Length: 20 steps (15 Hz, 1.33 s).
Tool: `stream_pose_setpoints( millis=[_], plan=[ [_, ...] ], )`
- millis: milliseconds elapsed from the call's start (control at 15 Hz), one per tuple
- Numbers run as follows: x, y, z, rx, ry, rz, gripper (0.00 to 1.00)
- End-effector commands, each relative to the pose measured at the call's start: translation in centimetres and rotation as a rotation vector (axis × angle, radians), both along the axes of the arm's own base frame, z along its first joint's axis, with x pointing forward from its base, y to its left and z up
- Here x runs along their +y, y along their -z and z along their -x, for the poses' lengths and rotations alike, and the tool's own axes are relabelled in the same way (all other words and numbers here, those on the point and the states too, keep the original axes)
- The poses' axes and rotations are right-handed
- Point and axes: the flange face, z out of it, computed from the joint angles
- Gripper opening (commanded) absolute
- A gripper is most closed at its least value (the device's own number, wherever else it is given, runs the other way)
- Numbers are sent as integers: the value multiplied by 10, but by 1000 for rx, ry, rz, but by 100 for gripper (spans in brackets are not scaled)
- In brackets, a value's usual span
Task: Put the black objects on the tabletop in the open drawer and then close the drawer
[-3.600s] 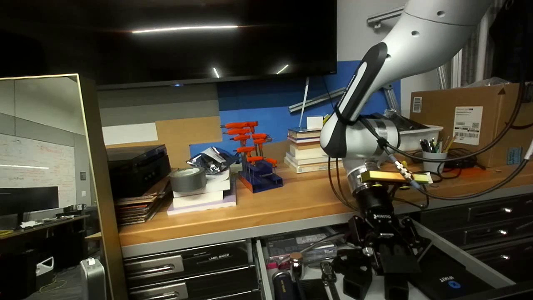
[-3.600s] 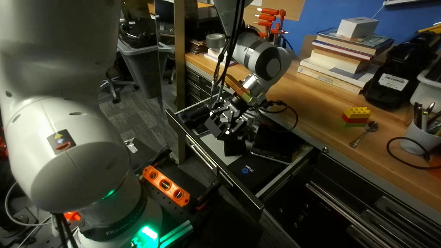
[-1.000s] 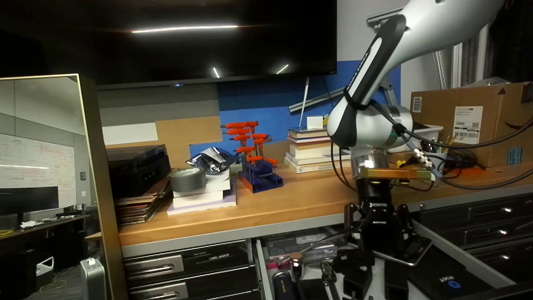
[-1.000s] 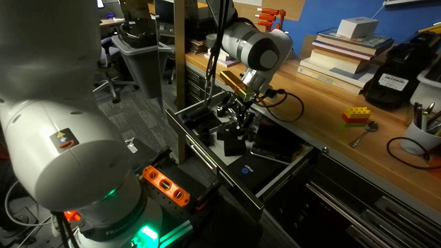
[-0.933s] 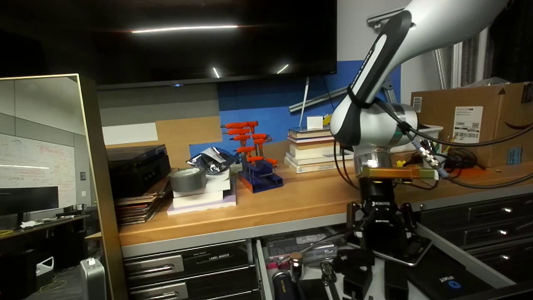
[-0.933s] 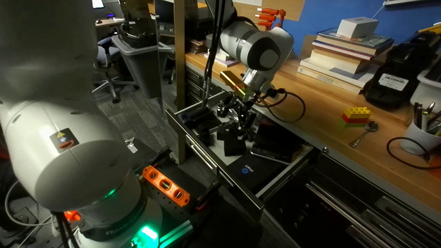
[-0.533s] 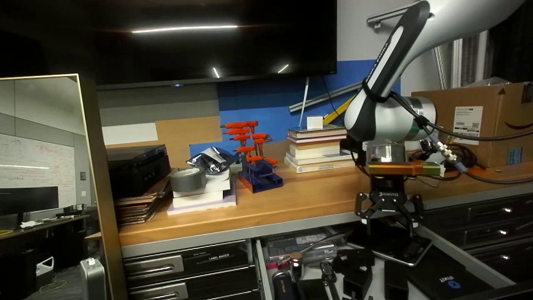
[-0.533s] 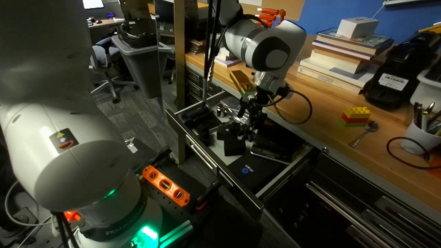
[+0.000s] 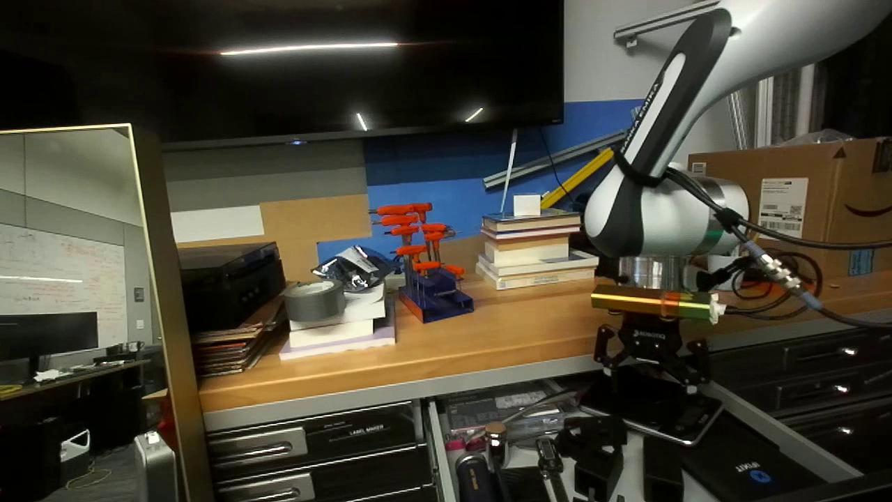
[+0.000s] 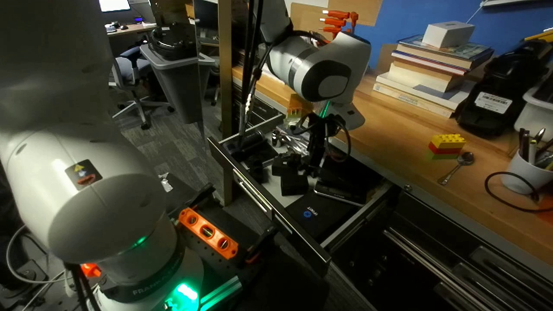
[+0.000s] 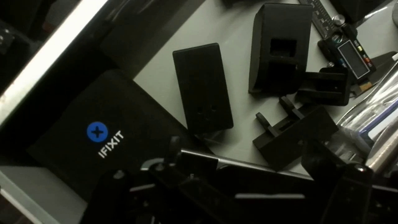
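The drawer [image 10: 302, 241] stands pulled out below the wooden tabletop [image 9: 502, 338]. Inside lie black objects: a plain black block [image 11: 202, 87], a black block with square cut-outs [image 11: 281, 28] and a black bracket with two prongs [image 11: 298, 133]. In an exterior view, black blocks [image 10: 294, 183] also show on the pale drawer floor. My gripper [image 9: 654, 382] hangs above the drawer's back part, over a flat black device with a silver rim [image 9: 700, 422]. Its fingers stand apart with nothing held between them; in the wrist view they are dark and partly cut off.
A black IFIXIT box [image 11: 93, 133], a digital caliper [image 11: 354, 59] and plastic bags share the drawer. On the tabletop stand stacked books [image 10: 432, 73], a black boxy device [image 10: 488, 86], toy bricks [image 10: 447, 146], a spoon [image 10: 464, 160] and a pen cup [image 10: 527, 172].
My gripper has come upright from a tilt, moved back and slightly right in an exterior view, and turned at the wrist. The flat device below has come into sight. The drawer has not moved.
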Motion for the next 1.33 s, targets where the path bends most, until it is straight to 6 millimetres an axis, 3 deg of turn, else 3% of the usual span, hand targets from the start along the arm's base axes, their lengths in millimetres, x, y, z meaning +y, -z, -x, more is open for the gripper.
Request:
stream_pose_setpoints(
  millis=[0,200,800,1133,1200,1267],
  plan=[
    [18,-8,36,-44,177,64,100],
    [25,-8,54,-50,310,126,100],
    [10,11,94,77,712,366,100],
    [43,7,117,187,747,369,100],
    [46,6,107,209,747,360,100],
    [48,7,110,231,759,350,100]
  ],
)
